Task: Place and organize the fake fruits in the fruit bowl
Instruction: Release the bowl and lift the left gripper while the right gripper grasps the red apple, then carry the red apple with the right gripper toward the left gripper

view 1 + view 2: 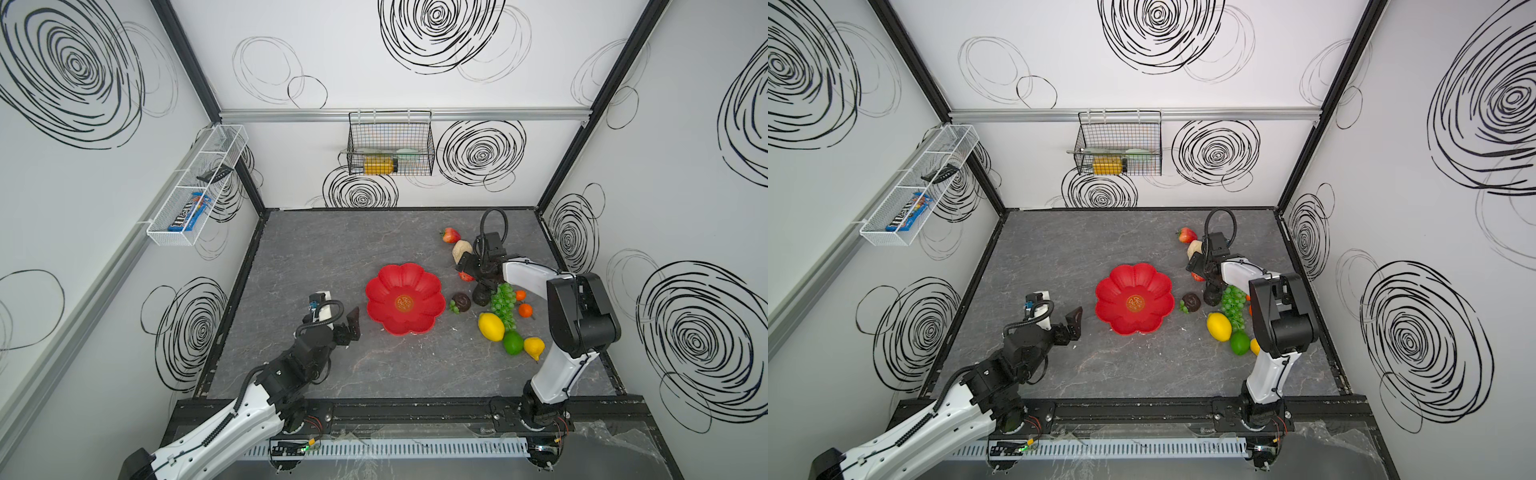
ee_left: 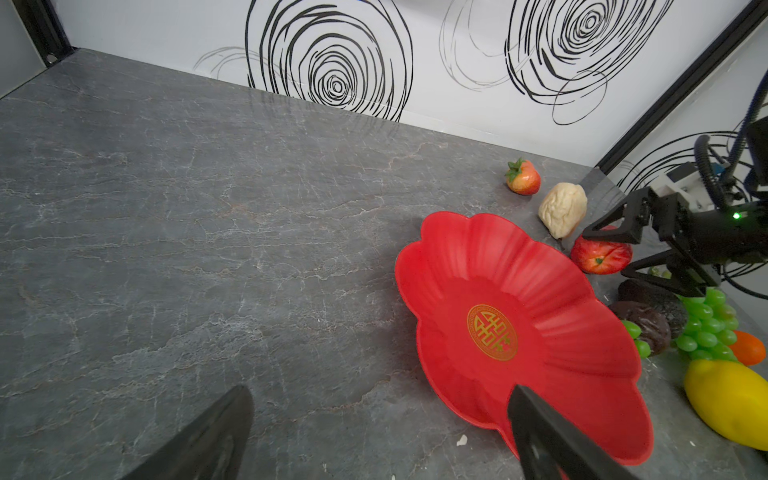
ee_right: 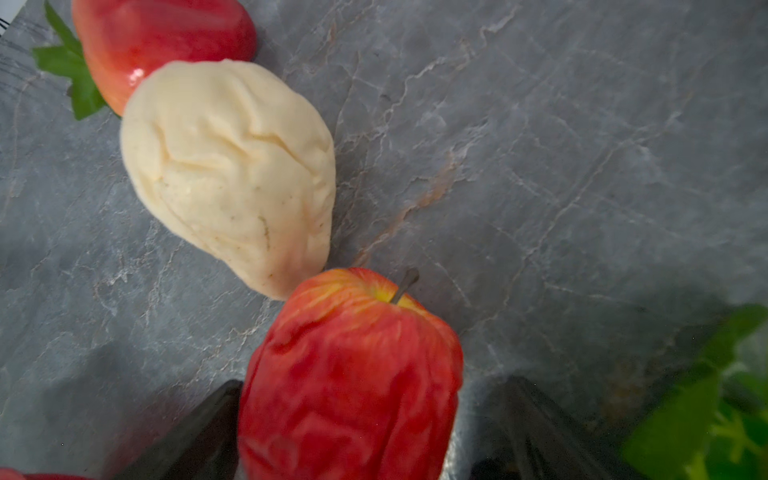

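Front-left of the counter [image 1: 374, 374]: your left gripper [image 2: 380, 392] stood with its jaws spread wide and nothing between them. In the left wrist view one finger lined up with the near rim of the fruit bowl [image 1: 415, 282].

Front-right, close to the right edge: small lemon [image 1: 534, 347], lime [image 1: 513, 342] and large lemon [image 1: 491, 326] lay bunched together.

Mid-counter: you had the fruit bowl sitting flat, with every fruit outside it on its right side.

Beyond the lemons: green grapes [image 1: 503, 303], with two tiny oranges [image 1: 525, 310] on their right-edge side. The mangosteen [image 1: 460, 302] lay near the bowl's rim but apart from it. A dark avocado [image 1: 482, 294] sat at the far end of the grapes.

Farther back: your right gripper [image 3: 374, 382] straddled the red apple [image 3: 349, 353], jaws fully apart and not clamped. The apple rested on the counter.

Beige pear [image 1: 462, 250] just beyond the apple; contact unclear.

Strawberry [image 1: 451, 235] farthest back, beside the pear.
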